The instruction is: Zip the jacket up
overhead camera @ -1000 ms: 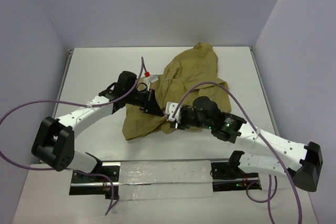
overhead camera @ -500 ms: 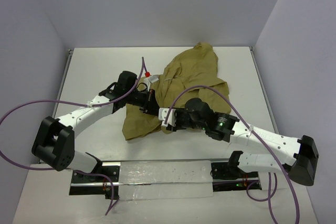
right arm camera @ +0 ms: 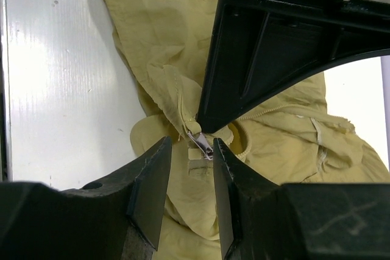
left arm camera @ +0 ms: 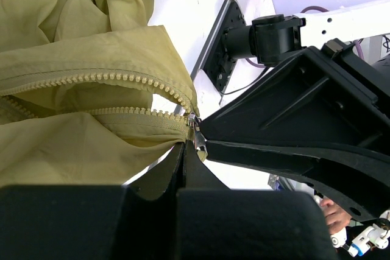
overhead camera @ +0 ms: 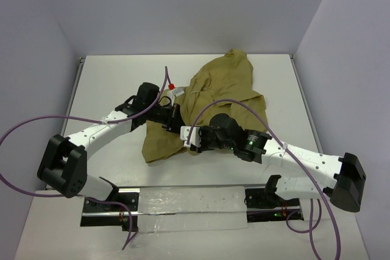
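top external, jacket (overhead camera: 210, 95): crumpled from the far edge to the middle of the bench (overhead camera: 103, 83), right of centre; unmoved.
zipper pull (right arm camera: 201, 141): at the bottom of the track, which lies open above it.
left end effector (left arm camera: 194, 133): pinching the jacket just beside the zipper pull.
right end effector (right arm camera: 190, 150): has slid leftward; fingers spread astride the zipper pull, apart from it.
meaning: likely placed to grip the pull next.

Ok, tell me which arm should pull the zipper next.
Right. The right hand is open, fingers either side of the zipper pull; the left hand is shut on the jacket beside it, anchoring the cloth.
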Action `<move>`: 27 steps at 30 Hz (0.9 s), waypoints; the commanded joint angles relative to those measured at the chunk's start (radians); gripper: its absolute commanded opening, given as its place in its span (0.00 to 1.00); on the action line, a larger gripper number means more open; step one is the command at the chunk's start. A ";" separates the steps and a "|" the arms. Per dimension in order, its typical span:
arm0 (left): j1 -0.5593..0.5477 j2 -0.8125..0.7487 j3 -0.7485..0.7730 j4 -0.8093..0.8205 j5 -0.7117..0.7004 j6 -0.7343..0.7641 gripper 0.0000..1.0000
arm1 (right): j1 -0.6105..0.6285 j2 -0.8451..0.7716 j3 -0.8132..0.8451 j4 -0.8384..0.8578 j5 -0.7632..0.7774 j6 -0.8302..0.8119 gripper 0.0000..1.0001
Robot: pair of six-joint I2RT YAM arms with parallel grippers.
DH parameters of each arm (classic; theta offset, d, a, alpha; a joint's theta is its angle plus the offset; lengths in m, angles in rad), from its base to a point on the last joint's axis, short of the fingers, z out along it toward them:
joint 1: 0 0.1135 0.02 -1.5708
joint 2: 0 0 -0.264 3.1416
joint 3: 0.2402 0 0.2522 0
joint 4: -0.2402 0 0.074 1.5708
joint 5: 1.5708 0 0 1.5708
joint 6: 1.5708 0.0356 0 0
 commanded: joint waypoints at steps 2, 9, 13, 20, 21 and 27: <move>-0.001 0.000 0.038 0.016 0.028 0.012 0.00 | 0.008 0.013 0.051 0.055 -0.014 -0.008 0.39; -0.001 0.002 0.038 0.013 0.031 0.016 0.00 | 0.006 0.024 0.057 0.059 -0.020 -0.006 0.38; -0.001 0.003 0.037 0.014 0.033 0.016 0.00 | 0.007 0.030 0.062 0.062 -0.018 -0.001 0.33; -0.001 -0.004 0.031 0.016 0.035 0.015 0.00 | 0.006 0.037 0.068 0.071 -0.006 0.003 0.29; -0.002 -0.004 0.030 0.016 0.034 0.015 0.00 | 0.006 0.037 0.067 0.075 -0.003 0.005 0.29; -0.001 -0.004 0.030 0.017 0.040 0.016 0.00 | 0.006 0.032 0.063 0.094 0.024 0.009 0.18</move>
